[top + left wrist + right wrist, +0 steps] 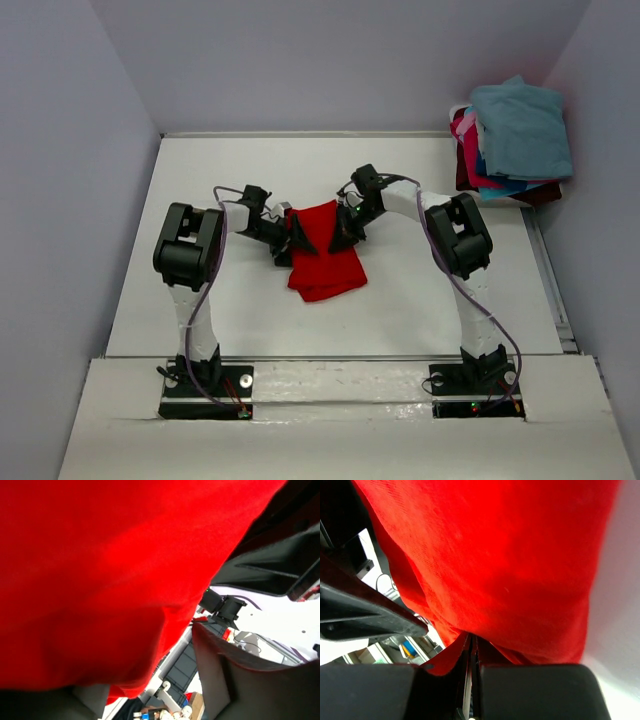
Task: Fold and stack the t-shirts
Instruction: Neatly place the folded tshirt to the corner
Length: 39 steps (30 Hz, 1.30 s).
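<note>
The bright red t-shirt [325,255] lies in the middle of the table, its top edge between both arms, with its lower part bunched on the tabletop. My right gripper [345,232] is at the shirt's upper right. In the right wrist view its jaws [471,645] are pinched together on a fold of the red cloth [510,565]. My left gripper [292,240] is at the upper left edge. In the left wrist view the red cloth [100,580] drapes over one finger, and the left gripper [150,690] shows a clear gap to the other finger [240,680].
A stack of folded t-shirts [515,140], teal-blue on top of pink, blue and dark maroon ones, sits at the far right corner. The white table [250,170] is closed in by grey walls at the left, back and right. Both arm bases are at the near edge.
</note>
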Available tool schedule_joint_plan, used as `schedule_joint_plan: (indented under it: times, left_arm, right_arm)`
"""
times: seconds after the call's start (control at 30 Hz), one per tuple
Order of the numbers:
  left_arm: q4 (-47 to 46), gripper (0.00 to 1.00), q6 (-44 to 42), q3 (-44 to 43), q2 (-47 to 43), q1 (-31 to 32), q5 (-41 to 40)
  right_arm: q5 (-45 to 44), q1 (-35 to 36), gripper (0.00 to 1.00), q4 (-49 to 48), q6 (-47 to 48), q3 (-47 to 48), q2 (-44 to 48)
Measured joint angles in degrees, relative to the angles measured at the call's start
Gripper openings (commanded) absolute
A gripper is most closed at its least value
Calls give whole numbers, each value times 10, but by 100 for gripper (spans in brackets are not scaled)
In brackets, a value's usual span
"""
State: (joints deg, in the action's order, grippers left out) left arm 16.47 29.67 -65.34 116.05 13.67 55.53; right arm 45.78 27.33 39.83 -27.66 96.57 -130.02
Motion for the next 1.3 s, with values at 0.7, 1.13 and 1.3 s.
schedule_joint_plan:
  times: [0.7,1.13,1.3]
  left_arm:
    - [-38,6,30,-7,23,14,-21]
    - [3,6,-16,-95,-5,23,-252]
    - [28,5,-20,-132,-9,11,-351]
  right_arm:
    - [-13,-6,34,-2,5,-17,4]
    - [-137,-6,47,16,7,-11,92]
    - [-158,-6,45,24,7,-10,96]
